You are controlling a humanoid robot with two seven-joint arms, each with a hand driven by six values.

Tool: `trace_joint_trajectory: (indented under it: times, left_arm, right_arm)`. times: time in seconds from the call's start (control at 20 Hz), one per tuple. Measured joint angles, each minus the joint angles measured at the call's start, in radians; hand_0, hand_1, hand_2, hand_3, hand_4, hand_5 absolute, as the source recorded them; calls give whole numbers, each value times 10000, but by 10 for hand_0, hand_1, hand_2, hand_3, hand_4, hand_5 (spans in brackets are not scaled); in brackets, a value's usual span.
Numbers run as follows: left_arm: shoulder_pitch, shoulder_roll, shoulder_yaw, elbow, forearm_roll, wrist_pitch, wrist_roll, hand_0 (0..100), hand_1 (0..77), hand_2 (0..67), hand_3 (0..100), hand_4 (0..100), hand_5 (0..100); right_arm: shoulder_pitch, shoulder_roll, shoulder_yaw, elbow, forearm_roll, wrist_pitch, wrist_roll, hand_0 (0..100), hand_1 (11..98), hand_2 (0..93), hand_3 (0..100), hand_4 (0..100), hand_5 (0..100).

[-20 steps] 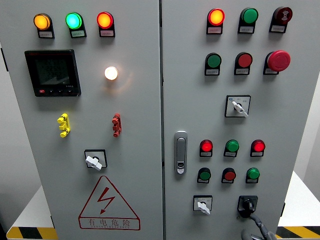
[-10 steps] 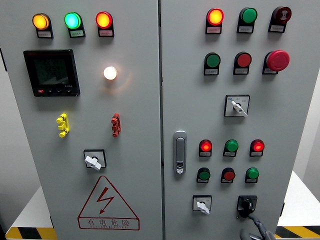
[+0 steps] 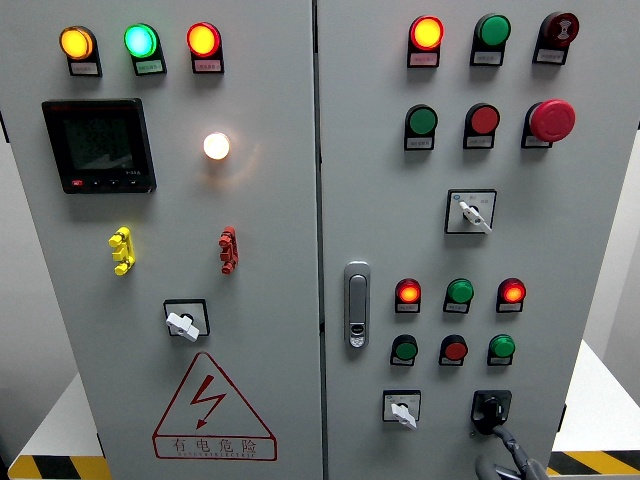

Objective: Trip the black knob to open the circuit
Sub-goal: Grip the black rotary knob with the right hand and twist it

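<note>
The black knob is a rotary switch on a black square plate, low on the right door of a grey electrical cabinet. Its pointer leans toward the lower left. My right hand comes up from the bottom edge just under the knob; its grey tip reaches the knob's lower rim. Most of the hand is cut off by the frame, so its grip is hidden.
A white selector sits left of the black knob, and another higher up. Lit red lamps and push buttons are above the knob. A door latch, a red mushroom button and a meter are also on the panel.
The whole panel has slid a few pixels left in the picture as the head view shifted. My right hand stays under the black knob, whose pointer looks unchanged.
</note>
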Motion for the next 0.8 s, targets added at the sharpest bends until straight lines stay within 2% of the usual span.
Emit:
trace_joint_trajectory:
  times: [0.35,0.8]
  left_arm:
    - [0,0,0,0,0,0,0,0,31,127,213,66,16]
    - [0,0,0,0,0,0,0,0,32,128,213,66,16]
  right_arm:
    - [0,0,-22,46,15,-14,-26,837,509,65,894,881,1000]
    - [21,0,-193,71,60,-220,-84,840,506,64,902,891,1000]
